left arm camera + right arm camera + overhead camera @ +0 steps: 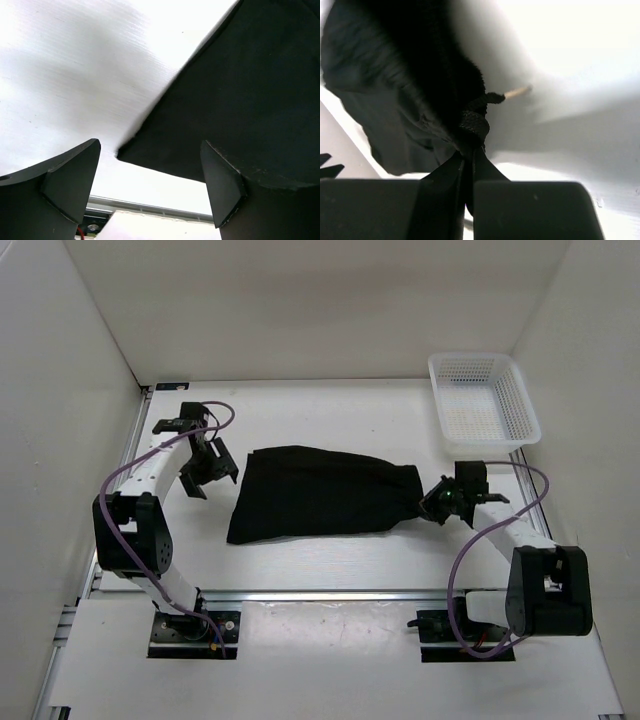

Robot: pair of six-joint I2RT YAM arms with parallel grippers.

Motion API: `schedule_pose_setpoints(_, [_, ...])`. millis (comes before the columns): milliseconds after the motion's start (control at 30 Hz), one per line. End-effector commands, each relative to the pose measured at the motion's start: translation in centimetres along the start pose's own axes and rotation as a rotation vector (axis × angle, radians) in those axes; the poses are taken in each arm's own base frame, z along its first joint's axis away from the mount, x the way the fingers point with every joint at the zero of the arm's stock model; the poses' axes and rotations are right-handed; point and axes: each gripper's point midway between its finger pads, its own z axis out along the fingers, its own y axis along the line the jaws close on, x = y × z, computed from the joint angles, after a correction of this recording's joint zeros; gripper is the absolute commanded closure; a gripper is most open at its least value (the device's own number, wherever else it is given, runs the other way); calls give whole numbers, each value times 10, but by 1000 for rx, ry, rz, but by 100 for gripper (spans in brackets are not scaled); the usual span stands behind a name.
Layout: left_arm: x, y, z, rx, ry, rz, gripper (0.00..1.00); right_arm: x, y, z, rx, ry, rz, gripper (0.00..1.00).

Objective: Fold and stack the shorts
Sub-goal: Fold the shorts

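Note:
The black shorts lie spread across the middle of the white table. My left gripper is open and empty, hovering just off the shorts' left edge; in the left wrist view a corner of the shorts lies between and beyond the fingers. My right gripper is shut on the right edge of the shorts; the right wrist view shows bunched fabric and a drawstring pinched between its jaws, and a pale cord tip sticks out.
A white mesh basket stands at the back right corner. White walls enclose the table on the left, back and right. A metal rail runs along the near edge.

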Motion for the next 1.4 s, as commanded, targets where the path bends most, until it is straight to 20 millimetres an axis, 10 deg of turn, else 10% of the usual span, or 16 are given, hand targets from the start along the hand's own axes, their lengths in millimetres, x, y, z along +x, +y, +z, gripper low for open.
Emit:
schedule_pose_setpoints(0, [-7,-6,-3,35,-21,41,8,-31,24,-20,8,-92,-136,100])
schedule_pose_setpoints(267, [4,-15,44,-3,74,71,23,-50,81,-47,-9,-108,-359,100])
schedule_pose_setpoints(567, [15,-52,69,83,167,114,90,-37,130,-45,30,-97,-583,100])
schedule_pose_setpoints(1033, [21,-59,82,109,201,129,90,68,280,-16,-56,-41,-1131,100])
schedule_pose_setpoints(1367, [22,-51,88,96,214,101,90,158,328,50,-132,75,-1294,100])
